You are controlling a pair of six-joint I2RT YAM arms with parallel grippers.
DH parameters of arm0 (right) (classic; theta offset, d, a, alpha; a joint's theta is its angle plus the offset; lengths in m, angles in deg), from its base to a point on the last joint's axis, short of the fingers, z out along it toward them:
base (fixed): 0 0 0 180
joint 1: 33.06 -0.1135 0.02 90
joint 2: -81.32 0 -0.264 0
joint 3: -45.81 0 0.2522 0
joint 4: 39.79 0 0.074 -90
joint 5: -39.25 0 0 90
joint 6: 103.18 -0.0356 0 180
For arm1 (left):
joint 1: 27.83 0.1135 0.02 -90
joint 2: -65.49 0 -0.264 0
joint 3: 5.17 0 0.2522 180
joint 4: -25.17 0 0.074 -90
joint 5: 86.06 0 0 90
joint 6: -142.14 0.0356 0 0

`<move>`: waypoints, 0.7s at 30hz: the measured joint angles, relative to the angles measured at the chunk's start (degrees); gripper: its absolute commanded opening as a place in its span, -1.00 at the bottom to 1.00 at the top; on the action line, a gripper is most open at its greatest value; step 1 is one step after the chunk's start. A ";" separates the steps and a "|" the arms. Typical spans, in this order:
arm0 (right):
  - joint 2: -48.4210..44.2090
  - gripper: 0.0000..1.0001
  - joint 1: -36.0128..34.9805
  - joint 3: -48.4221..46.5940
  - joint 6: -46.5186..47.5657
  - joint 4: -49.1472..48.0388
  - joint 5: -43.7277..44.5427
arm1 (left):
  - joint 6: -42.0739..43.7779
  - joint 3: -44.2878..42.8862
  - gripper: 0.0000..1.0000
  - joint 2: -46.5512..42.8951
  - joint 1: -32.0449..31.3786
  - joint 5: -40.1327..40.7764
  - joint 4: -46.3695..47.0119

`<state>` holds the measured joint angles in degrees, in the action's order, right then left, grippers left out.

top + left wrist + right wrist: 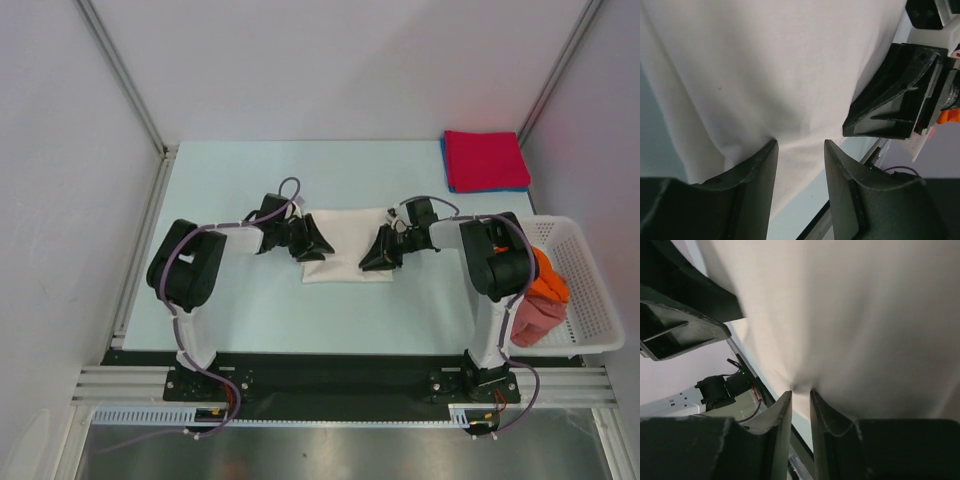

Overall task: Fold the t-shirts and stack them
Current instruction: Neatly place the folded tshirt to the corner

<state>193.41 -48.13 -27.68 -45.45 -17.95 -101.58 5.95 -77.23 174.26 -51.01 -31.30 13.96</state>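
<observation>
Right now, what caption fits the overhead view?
Left gripper and right gripper at opposite ends of a white tee; folded tees behind.

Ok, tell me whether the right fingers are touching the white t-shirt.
Touching: the right wrist view shows the right fingers pinching a pucker of white t-shirt.

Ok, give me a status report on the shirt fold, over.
Left pincer open, astride the white t-shirt at its left edge. Right pincer pinched on its right edge. Nothing lying on the shirt; folded stack far right.

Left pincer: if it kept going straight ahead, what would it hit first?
The white t-shirt, right at the left pincer's fingertips; beyond that, probably the right pincer facing it.
</observation>
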 measured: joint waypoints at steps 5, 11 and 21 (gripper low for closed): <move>2.29 -0.50 3.10 3.50 -0.70 -3.78 -4.50 | 1.25 3.17 -0.05 0.61 1.49 -1.64 3.37; -3.39 -0.44 10.34 9.29 1.49 -0.09 -0.98 | 7.23 10.93 -0.03 -6.60 4.50 -1.51 1.29; -18.16 0.07 11.10 12.35 4.74 14.01 12.13 | 11.56 17.35 0.13 -20.63 5.35 4.02 -10.25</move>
<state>175.25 -37.02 -15.33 -40.71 -3.94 -89.45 17.51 -59.88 153.63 -45.65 -27.28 3.71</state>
